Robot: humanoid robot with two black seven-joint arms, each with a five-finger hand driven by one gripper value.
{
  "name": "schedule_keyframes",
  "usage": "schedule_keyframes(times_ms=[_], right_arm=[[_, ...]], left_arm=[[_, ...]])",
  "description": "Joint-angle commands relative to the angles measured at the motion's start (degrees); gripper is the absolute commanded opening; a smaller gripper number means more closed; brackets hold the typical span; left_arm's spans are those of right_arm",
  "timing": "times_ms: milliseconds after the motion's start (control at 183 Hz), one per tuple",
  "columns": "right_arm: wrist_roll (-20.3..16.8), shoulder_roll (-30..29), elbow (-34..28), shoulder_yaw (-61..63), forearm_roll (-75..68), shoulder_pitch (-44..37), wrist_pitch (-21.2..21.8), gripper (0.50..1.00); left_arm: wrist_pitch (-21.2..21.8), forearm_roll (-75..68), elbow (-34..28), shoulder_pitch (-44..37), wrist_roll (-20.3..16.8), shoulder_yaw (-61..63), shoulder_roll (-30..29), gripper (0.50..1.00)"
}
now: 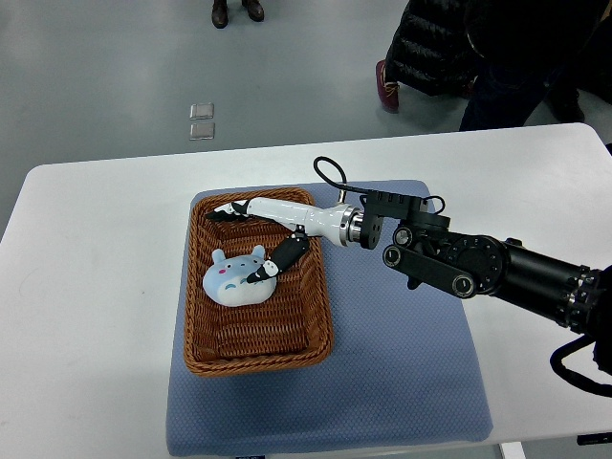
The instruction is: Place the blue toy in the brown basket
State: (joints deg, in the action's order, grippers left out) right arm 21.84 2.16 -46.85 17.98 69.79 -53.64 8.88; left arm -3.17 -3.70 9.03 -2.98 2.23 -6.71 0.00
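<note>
The fingers [229, 211] are spread apart and hold nothing, the thumb tip resting on or just above one blue toy [237, 278]. That toy lies inside the one brown basket [316, 325]. The right hand [268, 225] reaches level over the basket, its arm coming from the right. One blue mat [402, 363] lies under the basket on the white surface [86, 287]. Two people stand beyond it.

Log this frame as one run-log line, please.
right hand open over brown basket | blue toy lying in basket, thumb tip on it | basket on blue mat | left arm unseen
</note>
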Motion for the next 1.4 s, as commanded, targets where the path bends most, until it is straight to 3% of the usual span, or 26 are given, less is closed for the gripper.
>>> schedule_keyframes(times_ms=[0,208,421,541,744,924,1395], right_arm=[[-0.2,1.7,-0.2,0.2,-3.8,-0.6,1.1,0.893],[-1.8,7.2,-0.3,0.4,-17.0,-3.1,9.8,0.895],[-15.2,13.0,0.6,2.4,-36.7,-3.8,13.8,0.897],[-19.6,14.6,2.6,3.7,-46.2,-3.2,14.3,0.897],[-20.6,16.1,7.3,3.8,-56.9,-1.7,14.4,0.897],[-23.8,15.9,12.6,3.8,-66.4,-0.7,14.4,0.897],[-23.4,15.1,13.3,5.9,-70.0,1.0,13.5,0.899]], left_arm=[[0.0,0.0,0.1,0.0,0.0,0.0,0.0,1.000],[-0.1,0.0,0.1,0.0,0.0,0.0,0.0,1.000],[-0.1,0.0,0.1,0.1,0.0,0.0,0.0,1.000],[-0.2,0.0,0.2,0.1,0.1,-0.1,0.0,1.000],[-0.2,0.0,0.0,0.1,0.1,-0.1,0.0,1.000],[-0.2,0.0,-0.2,0.2,0.0,0.0,0.0,1.000],[-0.1,0.0,-0.3,0.2,0.0,-0.1,0.0,1.000]])
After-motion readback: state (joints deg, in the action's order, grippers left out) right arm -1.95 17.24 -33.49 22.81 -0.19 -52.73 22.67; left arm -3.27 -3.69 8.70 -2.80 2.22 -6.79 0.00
